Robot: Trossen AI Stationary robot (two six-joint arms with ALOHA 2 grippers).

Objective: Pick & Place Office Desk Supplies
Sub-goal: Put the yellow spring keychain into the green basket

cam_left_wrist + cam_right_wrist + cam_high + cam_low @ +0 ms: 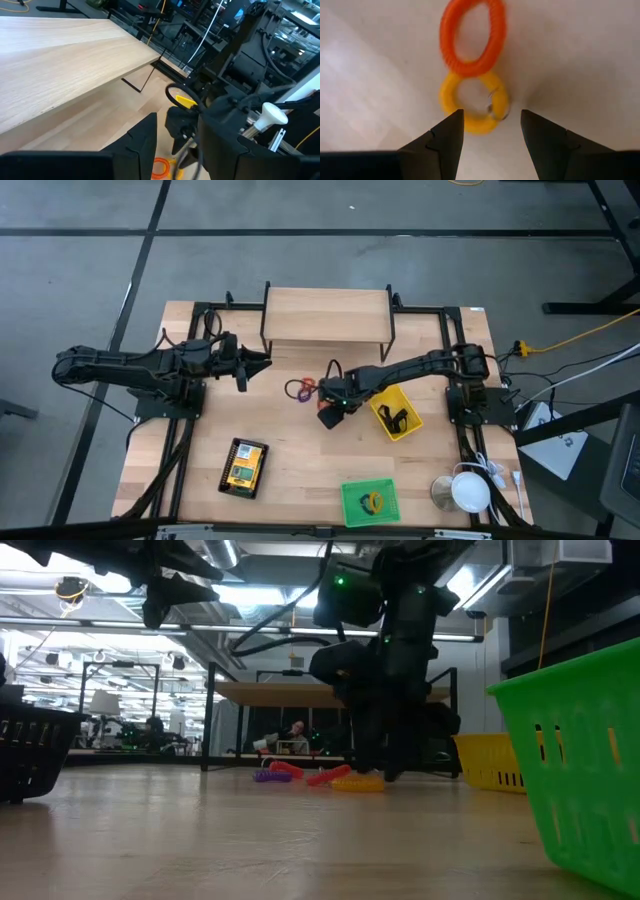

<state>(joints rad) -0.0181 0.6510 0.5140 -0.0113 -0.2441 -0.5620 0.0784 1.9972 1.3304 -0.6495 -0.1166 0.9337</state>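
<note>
Green bin [585, 755] fills the low view's near right; black mesh tray [35, 748] at far left edge, bare wood between. Mid-table: right gripper [491, 131] down low, jaws apart, nothing held, straddling yellow ring [474, 102]; orange ring [473, 36] touching it just beyond. Red ring [327, 776] and purple ring [271, 776] lie beside them. Yellow bin [397, 414] just right of that arm, clips inside. Crayon box [245, 467] sits near front-left, well apart. Left gripper [242, 367] hangs over left side near shelf [327, 315], fingers apart, empty.
</note>
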